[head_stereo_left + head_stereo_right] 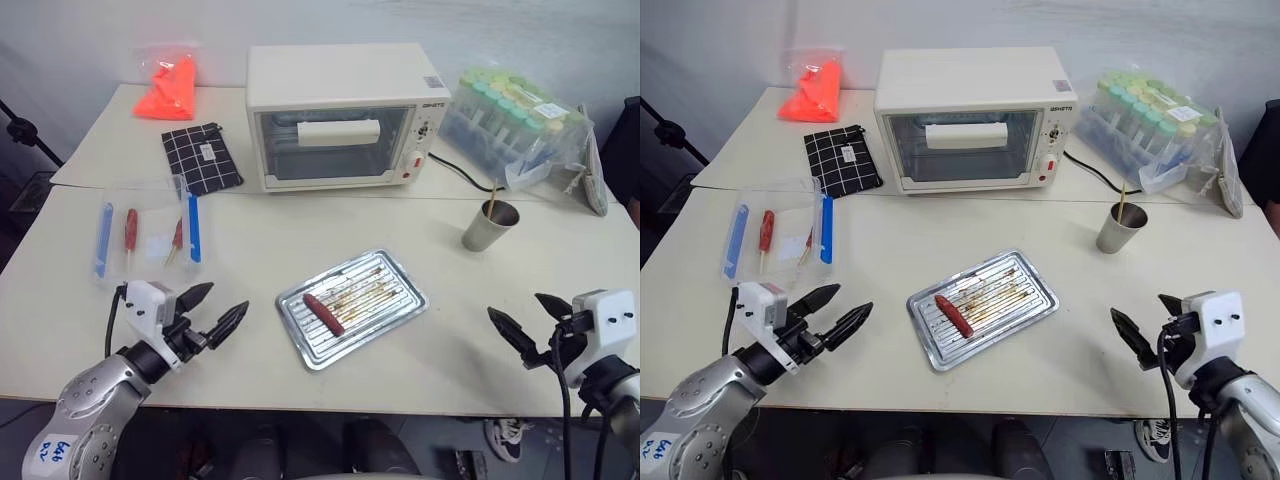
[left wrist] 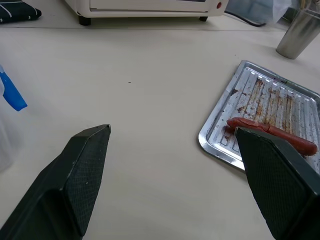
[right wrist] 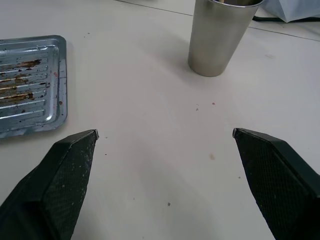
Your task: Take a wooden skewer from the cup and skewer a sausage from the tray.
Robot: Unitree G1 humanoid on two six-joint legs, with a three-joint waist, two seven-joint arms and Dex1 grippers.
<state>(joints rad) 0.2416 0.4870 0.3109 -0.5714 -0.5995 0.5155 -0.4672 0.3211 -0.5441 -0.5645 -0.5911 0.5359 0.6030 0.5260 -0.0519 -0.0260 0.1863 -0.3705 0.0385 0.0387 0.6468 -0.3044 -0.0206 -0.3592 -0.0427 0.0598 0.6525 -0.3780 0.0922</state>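
Observation:
A silver ridged tray (image 1: 385, 268) with brown stains lies mid-table, and one dark red sausage (image 1: 323, 312) rests at its left end. At the right stands the grey metal cup (image 1: 490, 227) with a thin wooden skewer (image 1: 492, 194) sticking up out of it. My left gripper (image 1: 218, 310) hovers open near the front edge, left of the tray, with nothing between its fingers. Over by the front right edge, my right gripper (image 1: 530, 325) is open and empty, well in front of the cup (image 3: 218, 37). The sausage (image 2: 270, 135) also lies ahead of the left fingers.
A white toaster oven (image 1: 343, 115) stands behind the tray. A clear plastic box (image 1: 148, 230) with blue clips sits at the left, a black checked pouch (image 1: 200, 158) and an orange bag (image 1: 170, 88) behind it. Green-capped tubes in a bag (image 1: 515, 125) fill the back right.

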